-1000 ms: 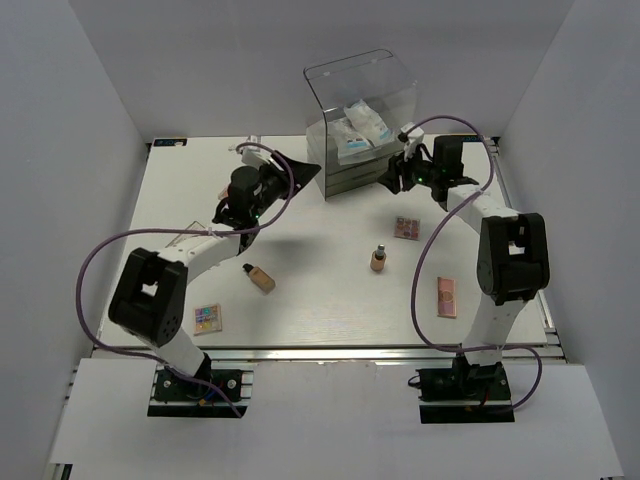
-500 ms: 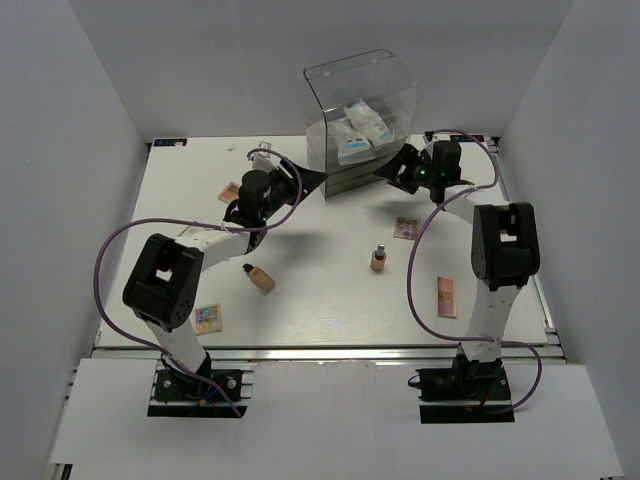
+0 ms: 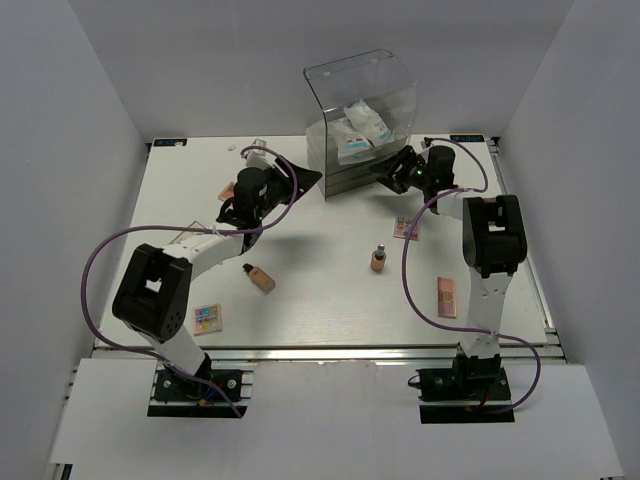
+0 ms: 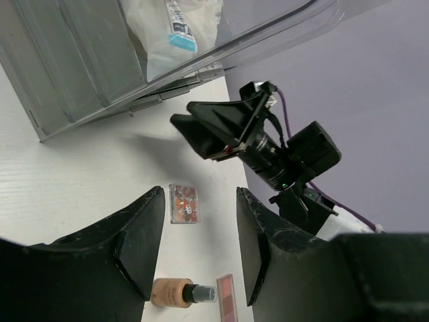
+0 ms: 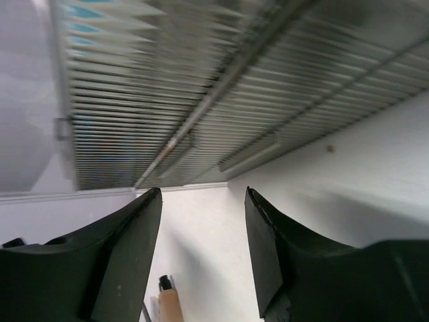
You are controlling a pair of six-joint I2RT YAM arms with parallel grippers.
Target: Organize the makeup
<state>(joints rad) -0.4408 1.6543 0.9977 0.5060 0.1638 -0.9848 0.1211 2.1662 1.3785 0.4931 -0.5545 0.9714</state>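
1. Makeup packets (image 3: 360, 128) are sitting inside the acrylic box (image 3: 330, 95) at the upper centre, while the other pieces are lying loose on the table (image 3: 320, 320) lower in the frame.
2. I'm hovering my right gripper (image 5: 202, 201) at the box's drawer fronts, which are blurring in my wrist view. Its fingers are standing apart with nothing between them.
3. I'm pointing my left gripper (image 4: 200, 201) at the box from the left, fingers likewise spread and empty.
4. What I'm weighing is this: the square palette (image 3: 406, 229) is lying just below and right of my right gripper, so my right arm is looking much the nearer. Being square, it is giving me no long axis to line up on.
5. My purple cable (image 3: 405, 275) is looping past that palette's edge, and I'm judging it the likeliest snag.
6. An upright bottle (image 3: 378, 258) is standing just below-left of the palette, and a rectangular palette (image 3: 446, 296) is lying lower right, long axis running up-down.
7. Over at lower left, a tipped bottle (image 3: 258, 277) is pointing diagonally and a small palette (image 3: 208, 318) is lying nearby, both nearer my left arm.
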